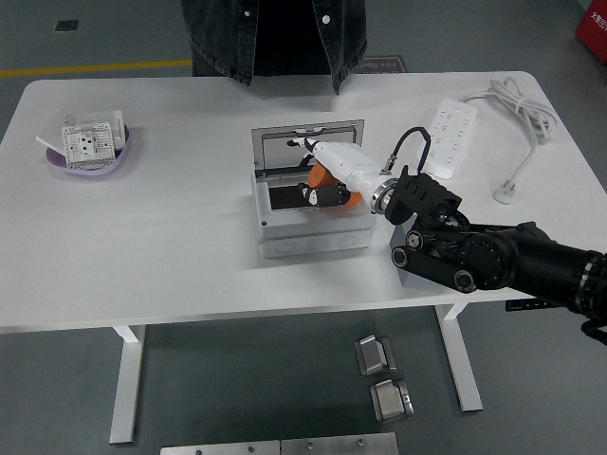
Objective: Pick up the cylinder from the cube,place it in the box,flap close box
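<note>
our right hand point(327, 175) is releasing the orange cylinder point(322, 180) low inside the grey box point(308, 232); we should then withdraw clear of the raised lid point(308, 144).

The right hand point(327, 171) is releasing an orange cylinder point(321, 178) inside the open box point(309, 227).

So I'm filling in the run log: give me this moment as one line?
phase: placing | right hand: over open box, on orange cylinder | lid: up | left arm: out of view | person: far side

Orange cylinder point(323, 179) inside open grey box point(308, 237)
</note>
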